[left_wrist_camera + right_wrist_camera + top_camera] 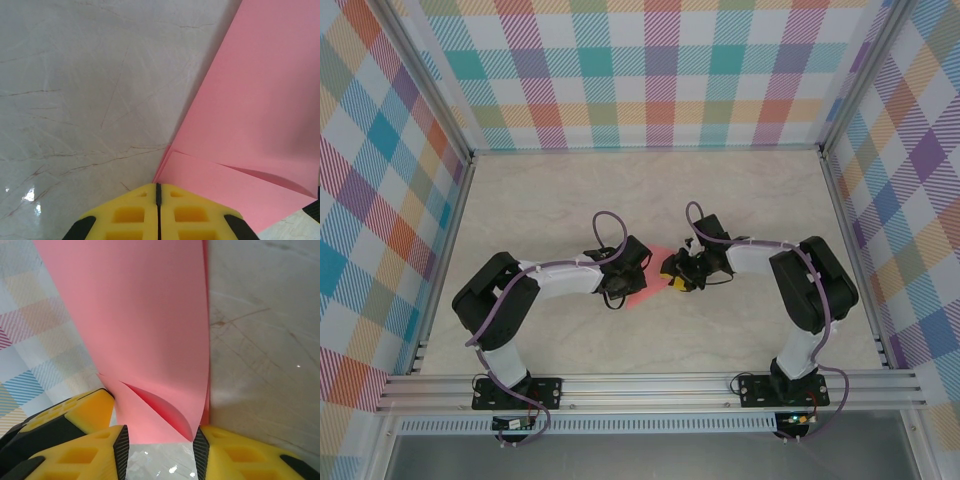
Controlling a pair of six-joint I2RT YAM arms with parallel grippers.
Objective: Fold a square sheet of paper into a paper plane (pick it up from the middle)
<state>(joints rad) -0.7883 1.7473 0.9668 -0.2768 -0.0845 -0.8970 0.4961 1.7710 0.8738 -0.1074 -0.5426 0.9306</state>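
1. Left gripper (617, 288) and right gripper (677, 280), seen in the top external view, meet just below the middle of the frame with their tips pointing at each other. Between them lies the square sheet of paper (648, 285), thin and salmon pink, folded to a small pointed patch. The left gripper sits over its left part. The table (750, 190) is pale, smooth and marble-patterned, with bare surface above and to either side of the arms. Pastel plaid walls (640, 70) close three sides, and a ribbed metal rail (650, 392) runs along the bottom.
2. In the left wrist view, the left gripper's yellow fingers (135, 215), moulded with square pockets, are pressed together at bottom centre with only a thin dark seam between them. The sheet's corner reaches their tips; whether a layer is nipped cannot be told. The sheet takes the right half, matte, with straight edges. A second layer overlaps at lower right, with a soft curved bulge. Glossy veined table takes the left half.
3. In the right wrist view, the right gripper's jaws stand part-way apart at the bottom, black pads (121, 450) facing inward. The sheet rises from the gap up the middle of the frame, and a curled flap opens a darker pocket just above the pads. Its edges come close to both pads; whether they press it cannot be told. Shiny table shows between the pads and along the right. The plaid wall is at left, and the left gripper's yellow block crowds the lower left.
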